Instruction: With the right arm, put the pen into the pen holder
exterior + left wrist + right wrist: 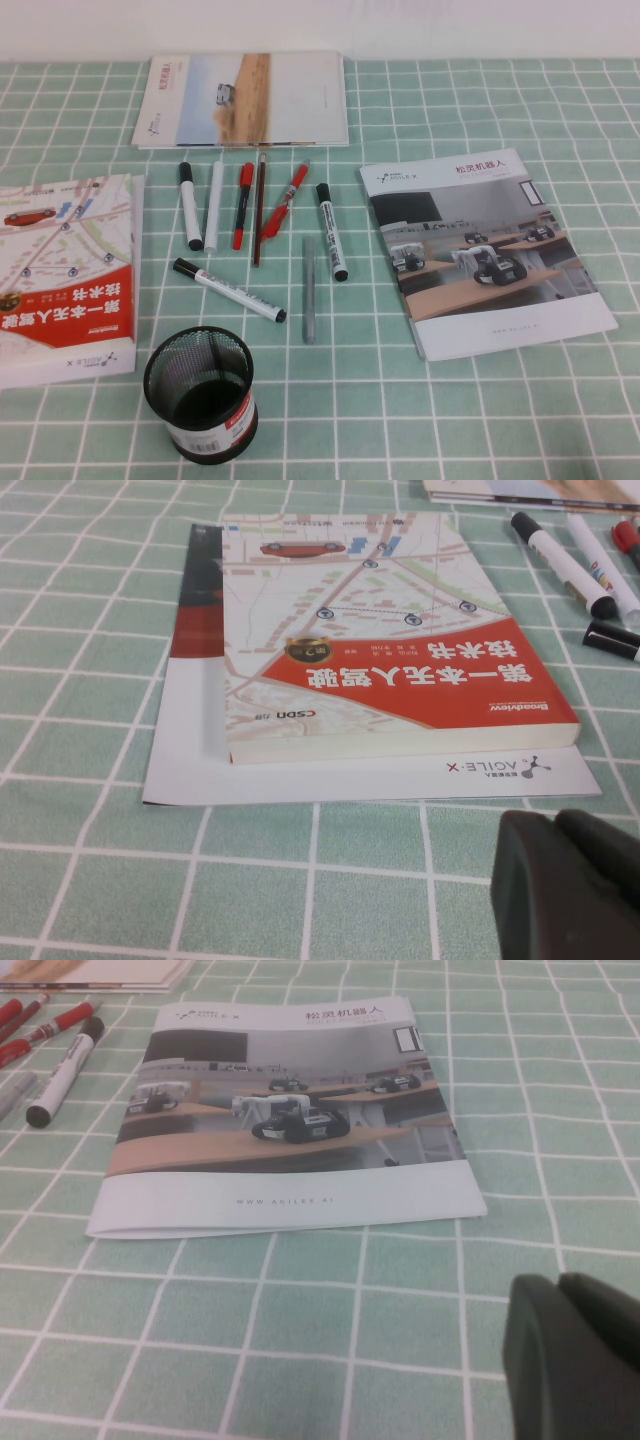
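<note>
The slim grey pen lies flat on the checked cloth in the middle of the table, between a white marker with a black cap and another white marker. Its end shows at the edge of the right wrist view. The black wire-mesh pen holder stands upright and empty at the front left. Only the tip of my right arm shows in the high view, at the bottom right edge. My right gripper is shut and empty, low over the cloth near the brochure. My left gripper is shut and empty, beside the red-and-white book.
Several pens and markers lie in a row behind the grey pen, among them red pens. A robot brochure lies to the right, a book to the left, and a booklet at the back.
</note>
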### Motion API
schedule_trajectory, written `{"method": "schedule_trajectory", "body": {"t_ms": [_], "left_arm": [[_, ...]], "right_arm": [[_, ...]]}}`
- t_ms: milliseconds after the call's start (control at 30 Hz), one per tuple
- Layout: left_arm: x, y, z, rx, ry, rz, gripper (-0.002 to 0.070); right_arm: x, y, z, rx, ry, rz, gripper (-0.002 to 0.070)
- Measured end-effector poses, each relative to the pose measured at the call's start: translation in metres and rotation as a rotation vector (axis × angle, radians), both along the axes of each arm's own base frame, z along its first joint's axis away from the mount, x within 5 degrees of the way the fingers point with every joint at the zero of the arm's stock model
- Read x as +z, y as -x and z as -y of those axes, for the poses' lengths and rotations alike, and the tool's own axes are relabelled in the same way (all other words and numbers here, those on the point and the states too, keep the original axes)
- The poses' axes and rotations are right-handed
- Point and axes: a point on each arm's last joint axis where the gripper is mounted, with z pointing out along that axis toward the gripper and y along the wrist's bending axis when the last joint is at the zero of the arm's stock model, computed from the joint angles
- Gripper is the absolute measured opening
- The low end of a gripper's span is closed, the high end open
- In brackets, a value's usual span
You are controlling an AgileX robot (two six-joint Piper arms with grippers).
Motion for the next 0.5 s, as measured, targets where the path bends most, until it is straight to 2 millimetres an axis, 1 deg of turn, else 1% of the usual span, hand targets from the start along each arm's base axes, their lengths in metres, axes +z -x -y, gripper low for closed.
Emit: {"method": "schedule_trajectory", "body": {"t_ms": [400,500], "left_arm": [[0.0,0.0,0.0,0.0,0.0,0.0,-0.0004],[0.0,0.0,0.0,0.0,0.0,0.0,-0.0004]], "right_arm": [[0.0007,-0.0002,0.0,-0.001,-0.002,0.008,-0.002],[0.0025,-0.0006,-0.0006,-0.001,-0.029,0.023,-0.002]]}}
